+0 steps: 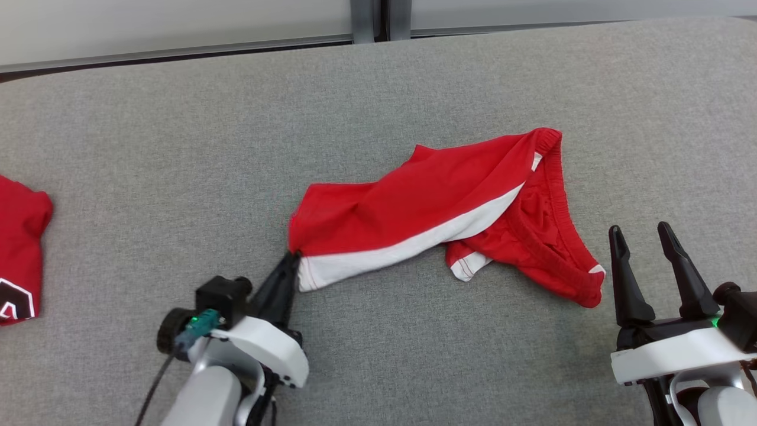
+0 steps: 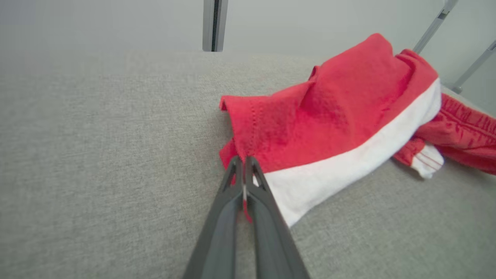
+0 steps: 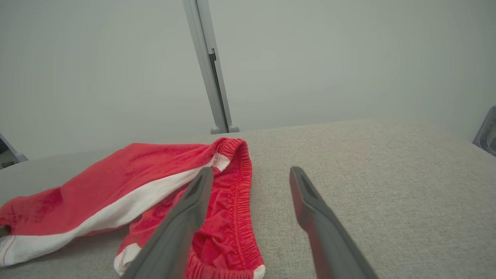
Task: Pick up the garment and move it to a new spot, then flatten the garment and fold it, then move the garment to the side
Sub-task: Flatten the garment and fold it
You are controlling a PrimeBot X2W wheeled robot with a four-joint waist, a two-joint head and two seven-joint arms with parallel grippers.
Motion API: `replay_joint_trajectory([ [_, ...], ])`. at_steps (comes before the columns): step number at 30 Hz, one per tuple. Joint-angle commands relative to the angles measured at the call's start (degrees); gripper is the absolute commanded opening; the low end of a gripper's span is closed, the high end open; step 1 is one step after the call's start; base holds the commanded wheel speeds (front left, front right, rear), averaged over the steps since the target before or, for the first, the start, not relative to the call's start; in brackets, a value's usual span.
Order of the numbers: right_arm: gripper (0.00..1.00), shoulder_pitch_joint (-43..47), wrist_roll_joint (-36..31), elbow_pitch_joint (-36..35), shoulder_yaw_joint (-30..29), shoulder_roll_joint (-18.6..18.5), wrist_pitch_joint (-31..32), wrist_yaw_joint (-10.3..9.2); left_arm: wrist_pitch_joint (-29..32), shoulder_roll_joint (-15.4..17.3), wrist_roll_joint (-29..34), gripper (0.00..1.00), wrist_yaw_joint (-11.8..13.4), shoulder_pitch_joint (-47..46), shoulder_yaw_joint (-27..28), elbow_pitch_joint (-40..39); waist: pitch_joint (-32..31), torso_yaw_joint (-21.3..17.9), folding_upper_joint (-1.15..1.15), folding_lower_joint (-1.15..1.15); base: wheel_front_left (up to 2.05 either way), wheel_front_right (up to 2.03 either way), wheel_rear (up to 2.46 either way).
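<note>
A grey fabric-covered surface [image 1: 378, 89] fills the scene, with a pale wall and a metal post behind its far edge. The garment [image 1: 414, 207], a pair of red shorts with a white side band, lies crumpled near the middle. Its long axis runs from a low corner at the robot's near left up and away to the elastic waistband [image 1: 553, 195] on the right. A second red piece of clothing [image 1: 18, 248] sits at the far left edge, well apart.

The left gripper [image 1: 290, 260] is at the garment's near-left corner. Its fingers [image 2: 226, 217] are pressed together with a sliver of red hem pinched between them, where the white band meets the red cloth. The right gripper [image 1: 639, 228] stands with its fingers spread wide and nothing between them, just beside the waistband end but not touching it.

The left arm has the leg end, so the free waistband end lies nearest the right arm, just to the left of its fingers.
</note>
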Motion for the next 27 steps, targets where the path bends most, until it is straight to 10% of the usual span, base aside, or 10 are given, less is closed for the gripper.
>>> replay_joint_trajectory([
  [1, 1.00, -0.48, 0.24, 0.04, -0.12, -0.04, -0.28, 0.00, -0.50, 0.74, -0.56, 0.00, 0.08, -1.16, 0.73, -0.01, 0.21, -0.07, 0.00, 0.00, 0.00, 0.00, 0.00],
  [15, 1.00, -1.91, 0.79, 0.88, -0.60, -0.19, -0.73, 0.00, -1.69, 3.73, -3.78, 0.00, 3.33, -2.63, 6.82, 1.16, 1.54, -0.10, 0.00, 0.00, 0.00, 0.00, 0.00],
  [16, 1.00, -1.96, 0.79, 0.88, -0.57, -0.24, -0.79, 0.00, -1.19, 3.73, -4.03, 0.13, 3.56, -2.47, 6.82, 1.64, 1.63, -0.05, 0.00, 0.00, 0.00, 0.00, 0.00],
  [18, 1.00, -2.09, 0.70, 0.92, -0.44, -0.31, -0.82, 0.00, -1.11, 3.83, -3.94, 1.00, 3.67, -2.46, 6.79, 2.05, 1.60, 0.05, 0.00, 0.00, 0.00, 0.00, 0.00],
  [27, 1.00, -2.83, -0.28, 0.41, -0.22, -1.05, -0.97, 0.00, -4.50, 3.52, -0.79, 1.00, 6.04, -0.63, 7.97, -3.70, 0.46, 1.48, 0.00, 0.00, 0.00, 0.00, 0.00],
])
